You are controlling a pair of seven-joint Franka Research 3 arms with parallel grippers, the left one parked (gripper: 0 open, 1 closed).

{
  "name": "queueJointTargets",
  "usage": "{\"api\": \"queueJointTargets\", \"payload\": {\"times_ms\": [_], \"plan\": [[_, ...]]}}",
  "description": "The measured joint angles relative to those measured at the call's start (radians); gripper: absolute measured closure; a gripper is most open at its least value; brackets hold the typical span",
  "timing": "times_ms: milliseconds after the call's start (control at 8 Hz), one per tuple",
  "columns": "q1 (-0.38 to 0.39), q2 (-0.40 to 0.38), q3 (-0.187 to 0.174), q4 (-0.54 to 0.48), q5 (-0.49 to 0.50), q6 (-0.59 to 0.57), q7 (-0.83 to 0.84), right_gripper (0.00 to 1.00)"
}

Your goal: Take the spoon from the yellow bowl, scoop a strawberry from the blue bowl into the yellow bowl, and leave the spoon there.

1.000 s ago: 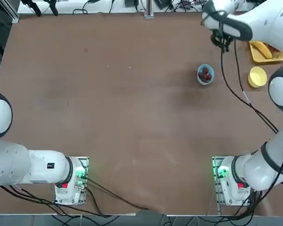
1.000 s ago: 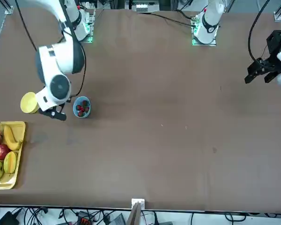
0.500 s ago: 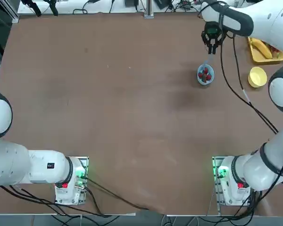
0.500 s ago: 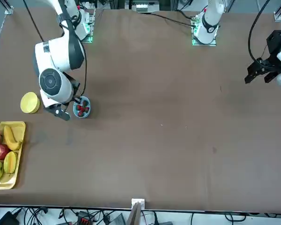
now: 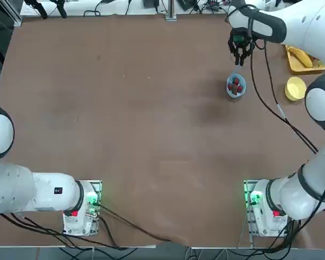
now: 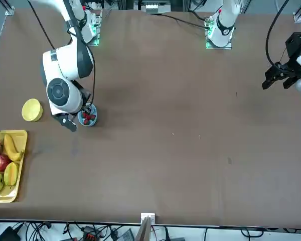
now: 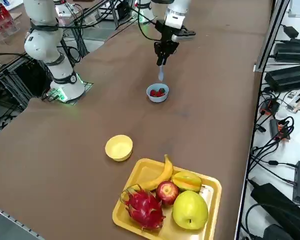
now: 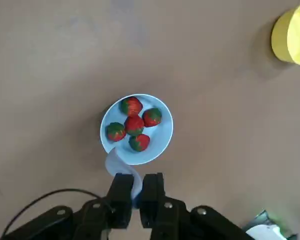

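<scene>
My right gripper (image 8: 136,186) is shut on the handle of the pale spoon (image 8: 121,166). The spoon (image 7: 161,74) hangs down from the gripper (image 7: 161,59), its scoop just above the rim of the blue bowl (image 8: 162,137). That light-blue bowl (image 5: 235,93) holds several red strawberries (image 8: 134,125). In the top view the gripper (image 5: 239,54) hovers just beyond the bowl's far side. The small yellow bowl (image 5: 296,88) stands to the right of the blue bowl, apart from the gripper, and looks empty (image 7: 119,147).
A rectangular yellow tray (image 7: 140,172) with a banana, apple, dragon fruit and other fruit sits near the yellow bowl, at the table's far right corner (image 5: 295,66). Black cables trail from the right arm over the blue bowl's right side.
The right gripper, with the spoon in it, has shifted slightly leftward in the top view, still just beyond the blue bowl. The bowls have not moved.
</scene>
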Motion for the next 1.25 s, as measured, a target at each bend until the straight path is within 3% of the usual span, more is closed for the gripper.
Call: {"api": "queueJointTargets", "payload": {"times_ms": [1250], "plan": [[-0.004,0.047,-0.008,-0.035,0.003,0.03,0.161,0.88]]}}
